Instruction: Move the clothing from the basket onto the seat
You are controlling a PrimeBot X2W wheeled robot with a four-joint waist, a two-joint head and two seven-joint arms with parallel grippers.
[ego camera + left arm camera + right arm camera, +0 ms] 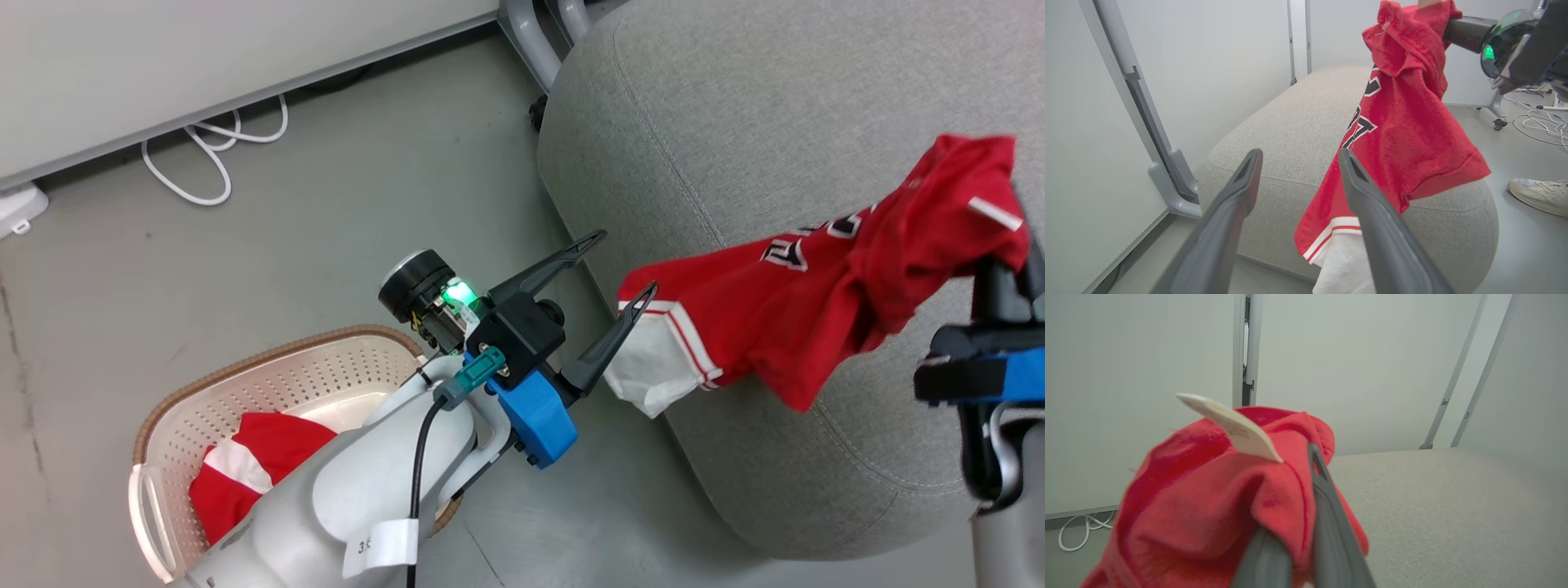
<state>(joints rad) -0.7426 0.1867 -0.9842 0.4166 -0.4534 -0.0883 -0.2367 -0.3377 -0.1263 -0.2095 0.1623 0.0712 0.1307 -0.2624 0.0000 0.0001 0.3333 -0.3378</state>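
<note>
A red garment [824, 302] with dark numerals and a white tag hangs over the grey seat [735, 122], held up by my right gripper [1008, 253], which is shut on its top edge. Red cloth [1216, 506] bunches around that gripper's fingers [1327, 522]. The garment's white-striped hem [1339, 245] dangles off the seat's front edge, beside my open left gripper [629, 261]. Nothing lies between the left fingertips [1349, 163]. A second red garment [253, 465] with a white panel lies in the cream basket [326, 359] on the floor, partly hidden by my left forearm.
Pale partition panels [204, 57] stand behind, with white cables [204, 155] on the floor and a grey panel foot [1171, 179] beside the seat. A person's shoe [1539, 196] rests on the floor to the right of the seat [1290, 134].
</note>
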